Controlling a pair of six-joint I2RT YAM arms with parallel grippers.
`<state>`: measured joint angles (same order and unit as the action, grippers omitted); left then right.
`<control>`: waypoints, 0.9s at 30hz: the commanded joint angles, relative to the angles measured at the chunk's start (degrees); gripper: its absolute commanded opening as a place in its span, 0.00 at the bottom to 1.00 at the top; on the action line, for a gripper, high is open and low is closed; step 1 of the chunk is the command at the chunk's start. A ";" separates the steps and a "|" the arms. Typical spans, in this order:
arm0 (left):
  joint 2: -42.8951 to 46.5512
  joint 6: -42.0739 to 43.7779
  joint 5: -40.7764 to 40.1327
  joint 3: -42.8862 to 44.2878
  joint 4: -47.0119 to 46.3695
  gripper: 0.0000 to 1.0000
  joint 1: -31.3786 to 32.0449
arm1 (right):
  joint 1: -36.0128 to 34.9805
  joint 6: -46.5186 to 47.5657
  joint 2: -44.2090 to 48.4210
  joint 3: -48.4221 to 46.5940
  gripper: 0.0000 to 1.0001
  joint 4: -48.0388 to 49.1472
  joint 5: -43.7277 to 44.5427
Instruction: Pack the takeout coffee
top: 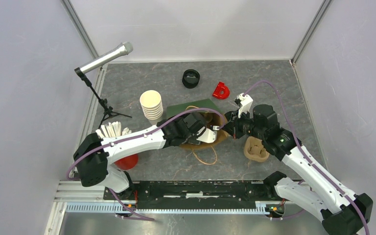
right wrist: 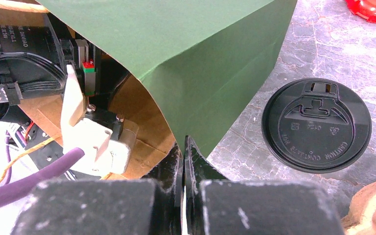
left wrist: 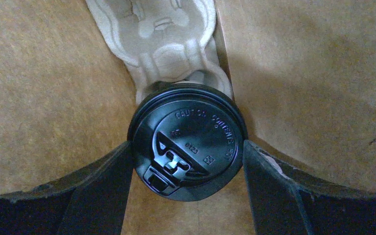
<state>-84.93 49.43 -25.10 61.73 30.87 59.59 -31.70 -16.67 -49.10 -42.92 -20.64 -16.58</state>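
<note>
Between left gripper (left wrist: 187, 146) jaws, set wide: lidded cup (left wrist: 191, 129), clasped at both sides, down inside green paper bag (right wrist: 186, 54). At right gripper (right wrist: 183, 152) jaws, fully closed: bag edge pinched. Second black lid (right wrist: 316, 125) just right, outside.

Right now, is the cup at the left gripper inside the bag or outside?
Inside: in the left wrist view, brown bag walls flank the cup.
</note>
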 commanded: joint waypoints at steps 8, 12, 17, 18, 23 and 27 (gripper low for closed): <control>-0.01 1.09 0.93 -1.86 -1.25 0.38 -1.96 | 0.23 -0.57 0.79 -0.11 0.00 1.75 0.06; 0.33 1.00 1.18 -2.23 -1.01 0.39 -2.64 | 0.24 -0.45 0.73 -0.24 0.00 1.81 -0.23; 0.00 -0.41 2.02 -1.80 -0.37 0.39 -2.90 | 0.26 -0.26 0.82 -0.28 0.00 1.77 -0.23; -0.17 -0.46 2.22 -1.74 -0.32 0.39 -2.90 | 0.24 -0.16 0.76 -0.24 0.00 1.78 -0.36; -1.23 -0.93 2.03 -1.28 -0.29 0.39 -2.90 | 0.19 0.23 0.86 -0.24 0.00 1.47 -0.69; -1.60 -1.14 1.67 -1.34 -0.20 0.39 -3.18 | 0.24 0.58 1.03 -0.33 0.00 0.76 -0.69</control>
<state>-84.93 49.39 -23.59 60.64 28.69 57.65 -31.70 -16.64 -49.10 -42.92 -20.67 -16.49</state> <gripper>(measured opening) 0.821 0.007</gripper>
